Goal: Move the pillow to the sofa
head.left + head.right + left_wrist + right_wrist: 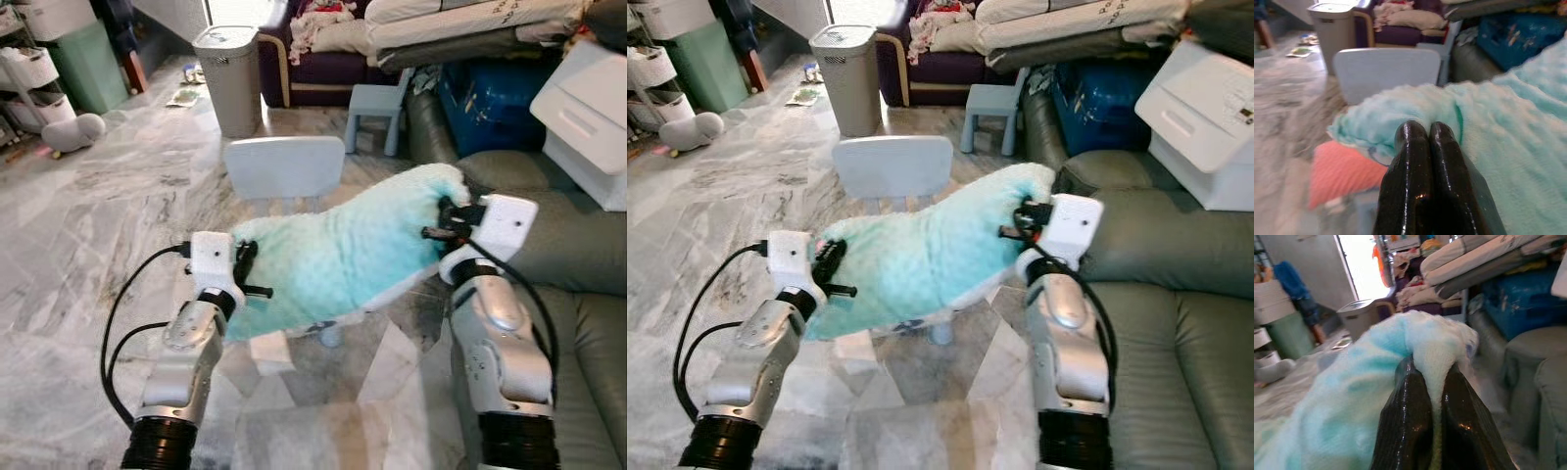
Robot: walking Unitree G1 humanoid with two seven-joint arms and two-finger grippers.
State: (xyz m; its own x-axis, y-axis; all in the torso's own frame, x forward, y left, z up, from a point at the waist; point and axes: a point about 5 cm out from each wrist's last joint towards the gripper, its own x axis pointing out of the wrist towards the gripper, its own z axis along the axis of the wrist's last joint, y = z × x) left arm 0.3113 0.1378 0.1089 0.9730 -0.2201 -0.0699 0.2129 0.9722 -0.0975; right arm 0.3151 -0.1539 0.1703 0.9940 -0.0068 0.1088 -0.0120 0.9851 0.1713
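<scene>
Silver arms in the foreground, each ending at one end of the pillow [343, 259]. Grey sofa [1156, 294] on the robot's right, seat cushions bare and near the right arm; pale marble floor [108, 215] stretching left toward a grey bin [227, 73]. Small white chair [284, 168] directly behind the pillow, with a pale blue stool [377, 113] farther back. Pillow held aloft between both arms, clear of the floor, tilted so that the right end rides higher than the left. Plush mint-green cover with a dimpled nap, sagging slightly at mid-span, soft and easily deformed. Left gripper [251, 275] with fingers closed together and pressed into the lower left edge of the fabric; right gripper [1435, 396] with fingers clamped on a pinched fold at the upper right corner. Step in hand, as judged: carrying phase, pickup complete, placement not yet made. Next move likely calling for a turn or sidestep to the right, a lowering over the seat cushion, then a release at both ends together.
</scene>
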